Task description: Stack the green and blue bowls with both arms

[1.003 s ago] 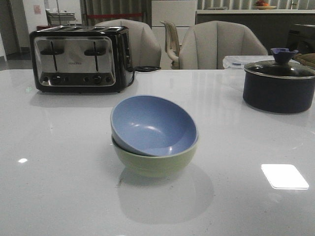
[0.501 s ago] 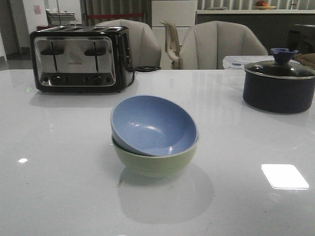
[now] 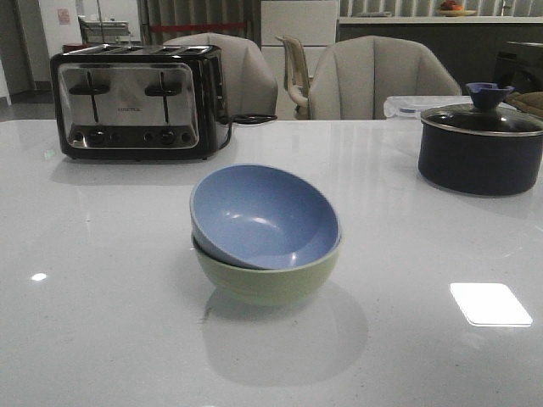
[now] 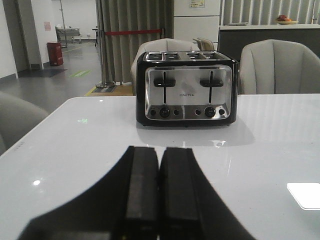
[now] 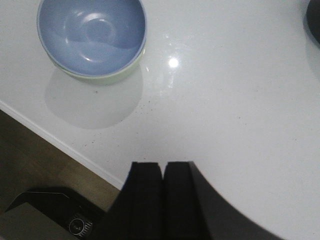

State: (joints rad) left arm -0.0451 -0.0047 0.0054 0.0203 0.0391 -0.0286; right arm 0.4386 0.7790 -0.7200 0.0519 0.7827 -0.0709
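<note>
The dusty blue bowl (image 3: 263, 216) sits tilted inside the pale green bowl (image 3: 270, 280) in the middle of the white table, in the front view. From above, in the right wrist view, the blue bowl (image 5: 91, 35) fills the green bowl (image 5: 117, 75), of which only a thin rim shows. My right gripper (image 5: 163, 165) is shut and empty, well away from the bowls near the table's edge. My left gripper (image 4: 158, 150) is shut and empty, high over the table and facing the toaster. Neither gripper shows in the front view.
A black and silver toaster (image 3: 136, 102) stands at the back left, also in the left wrist view as the toaster (image 4: 186, 87). A dark lidded pot (image 3: 479, 144) stands at the back right. Chairs (image 3: 373, 76) line the far side. The table's edge (image 5: 60, 142) runs beside my right gripper.
</note>
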